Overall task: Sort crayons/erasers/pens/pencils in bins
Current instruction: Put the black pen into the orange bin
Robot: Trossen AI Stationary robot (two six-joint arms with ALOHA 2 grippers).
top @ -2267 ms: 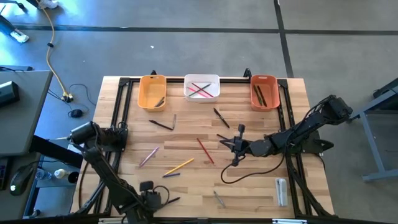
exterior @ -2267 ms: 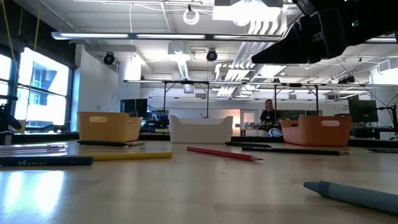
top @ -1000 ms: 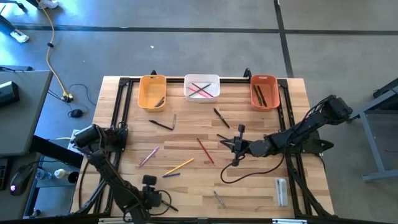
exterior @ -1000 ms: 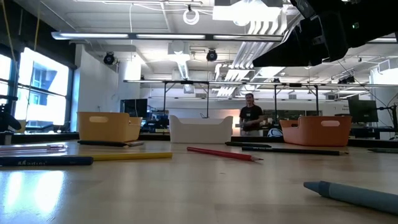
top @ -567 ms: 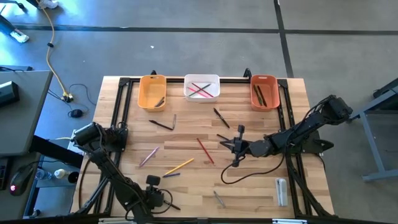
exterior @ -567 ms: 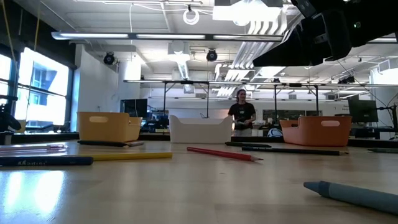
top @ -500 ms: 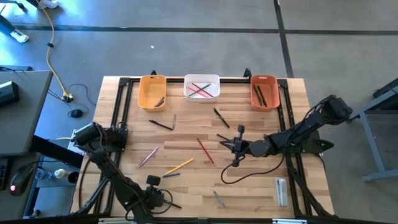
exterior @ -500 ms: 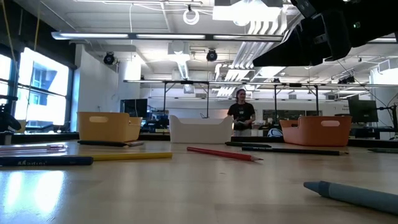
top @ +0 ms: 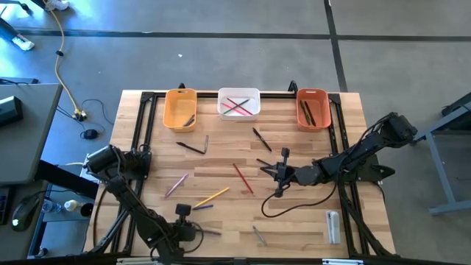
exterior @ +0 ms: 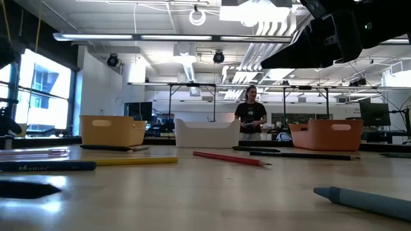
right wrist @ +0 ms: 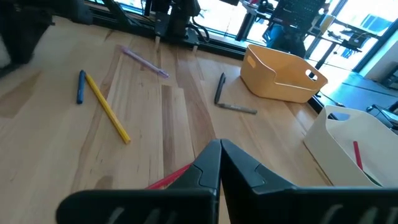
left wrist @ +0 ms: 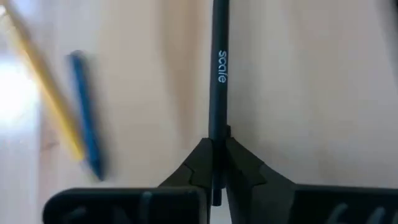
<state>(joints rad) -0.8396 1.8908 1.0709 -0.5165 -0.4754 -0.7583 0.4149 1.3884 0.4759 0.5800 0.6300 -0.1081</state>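
With several sticks binned and many loose beside the white plastic bin (top: 238, 104), my left gripper (left wrist: 216, 163) pinches a slim black pen (left wrist: 218, 74).

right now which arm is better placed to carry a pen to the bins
Left. The left gripper is already shut on a black pen at the table's near edge. The right gripper sits shut and empty mid-table, so it would need to pick first.
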